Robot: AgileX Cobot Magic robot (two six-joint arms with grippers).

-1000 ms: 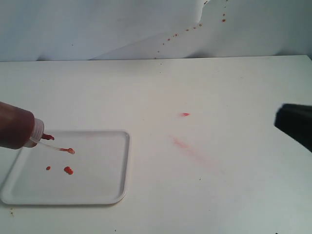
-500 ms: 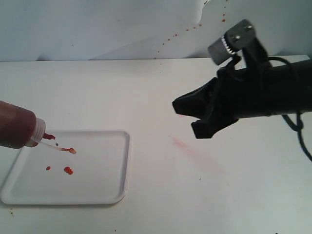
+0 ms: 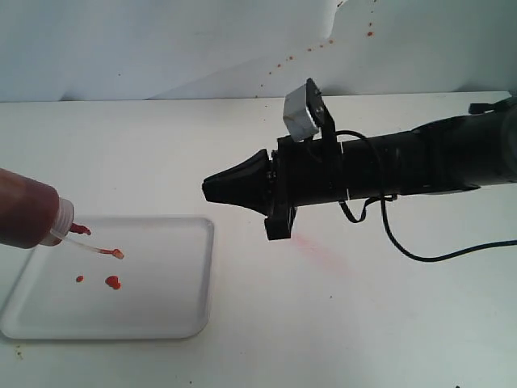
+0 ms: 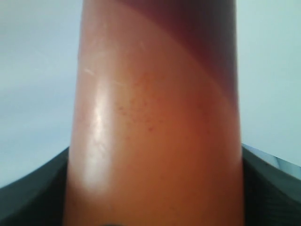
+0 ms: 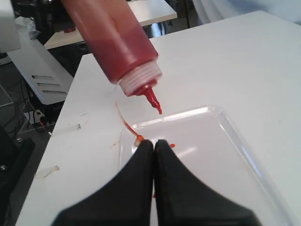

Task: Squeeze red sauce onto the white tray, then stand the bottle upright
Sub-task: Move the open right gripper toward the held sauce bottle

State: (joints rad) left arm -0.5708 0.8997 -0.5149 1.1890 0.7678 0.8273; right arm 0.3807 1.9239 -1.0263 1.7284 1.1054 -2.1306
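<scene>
A translucent orange bottle (image 3: pixel 26 215) of dark sauce hangs tilted over the far left corner of the white tray (image 3: pixel 166 311), its red nozzle (image 3: pixel 78 229) pointing down and inward above the tray's surface. The left wrist view is filled by the bottle's body, with dark fingers (image 4: pixel 28 197) pressed against both of its sides. The left claw (image 4: pixel 154 207) is clamped around the bottle and holds it clear of the counter (image 3: pixel 380 323). A small cap (image 3: pixel 118 253) dangles from the nozzle on a thin strap; whether it touches the tray or hangs just above it cannot be told from this angle. The red sauce (image 3: pixel 113 282) lies as a round glossy blob near the middle of the tray, with a tiny drop (image 3: pixel 79 279) just beside it. The tray sits flat near the front left of the white counter. The right claw (image 3: pixel 212 187) reaches in from the right with its jaws pressed together and nothing between them. It is level in the air, near the tray's far right corner, and points towards the bottle. Behind it stretches the black right arm (image 3: pixel 420 166), which carries a small grey camera block (image 3: pixel 303 111) and a loose black cable (image 3: pixel 408 250). A faint pinkish smear (image 3: pixel 319 249) marks the counter beneath the arm, and reddish specks (image 3: pixel 311 48) dot the pale backdrop.
</scene>
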